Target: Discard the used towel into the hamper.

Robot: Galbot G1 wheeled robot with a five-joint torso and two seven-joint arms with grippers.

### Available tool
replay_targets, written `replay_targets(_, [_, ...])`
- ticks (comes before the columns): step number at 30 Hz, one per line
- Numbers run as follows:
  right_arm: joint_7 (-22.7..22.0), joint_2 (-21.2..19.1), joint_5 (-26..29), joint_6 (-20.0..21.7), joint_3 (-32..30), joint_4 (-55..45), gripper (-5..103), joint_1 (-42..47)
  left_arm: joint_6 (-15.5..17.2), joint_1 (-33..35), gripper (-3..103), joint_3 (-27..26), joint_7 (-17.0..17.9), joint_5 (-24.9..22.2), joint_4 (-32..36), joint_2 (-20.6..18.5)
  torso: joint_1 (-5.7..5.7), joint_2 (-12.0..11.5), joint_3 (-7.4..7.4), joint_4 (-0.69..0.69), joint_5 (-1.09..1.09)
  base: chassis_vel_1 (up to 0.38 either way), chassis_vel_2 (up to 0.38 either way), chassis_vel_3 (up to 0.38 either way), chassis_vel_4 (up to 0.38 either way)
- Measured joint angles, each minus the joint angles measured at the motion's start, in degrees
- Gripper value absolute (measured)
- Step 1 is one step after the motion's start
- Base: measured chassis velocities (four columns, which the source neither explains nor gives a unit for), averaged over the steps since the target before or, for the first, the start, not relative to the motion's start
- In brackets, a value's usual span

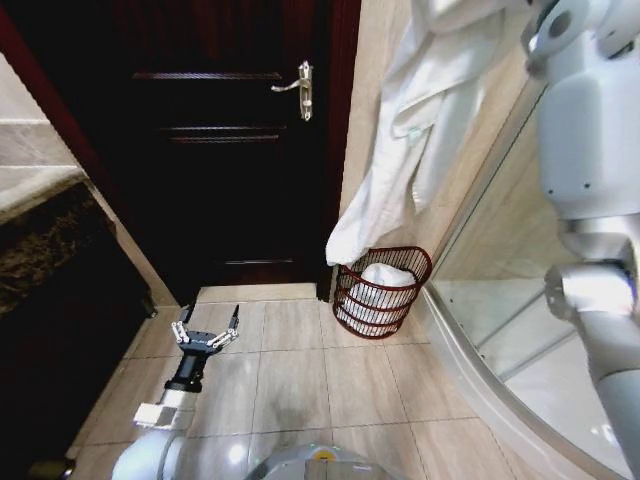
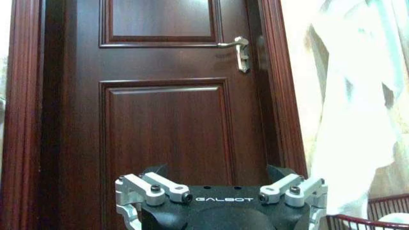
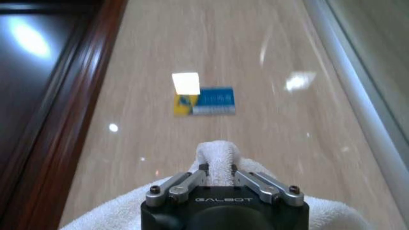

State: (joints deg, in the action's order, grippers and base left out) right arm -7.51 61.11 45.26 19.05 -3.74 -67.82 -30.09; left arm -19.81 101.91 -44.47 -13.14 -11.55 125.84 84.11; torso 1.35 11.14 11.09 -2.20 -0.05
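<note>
Towel (image 1: 400, 150), white terry cloth, hangs from the right gripper (image 3: 219, 178) beside the tiled wall, its lower end just above the hamper (image 1: 383, 292).
Right gripper fingers are closed on a bunched fold of the towel. The hamper, a dark reddish-brown openwork wire basket, stands on the tiled floor against the wall, right of the dark wooden door (image 1: 225, 130), with white cloth inside. Left gripper (image 1: 207, 327) hovers low over the floor, fingers spread, empty.
</note>
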Motion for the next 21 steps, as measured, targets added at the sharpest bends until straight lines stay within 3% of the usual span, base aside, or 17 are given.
replay_targets(10, [1.19,2.49,-3.29,-0.72,2.46,5.14,7,-3.63,-0.04,-0.64,100,1.26,0.7,-0.13,-0.02,0.25,0.0,0.0,0.01,-0.01,0.02,0.0,0.0,0.0,0.0])
replay_targets(21, [-0.45,1.67,-3.24,-0.51,1.62,1.45,7,2.94,-1.5,0.47,100,-0.12,0.27,0.08,-0.68,1.06,-0.15,-0.46,-0.34,-0.01,0.01,0.0,0.0,0.0,0.0])
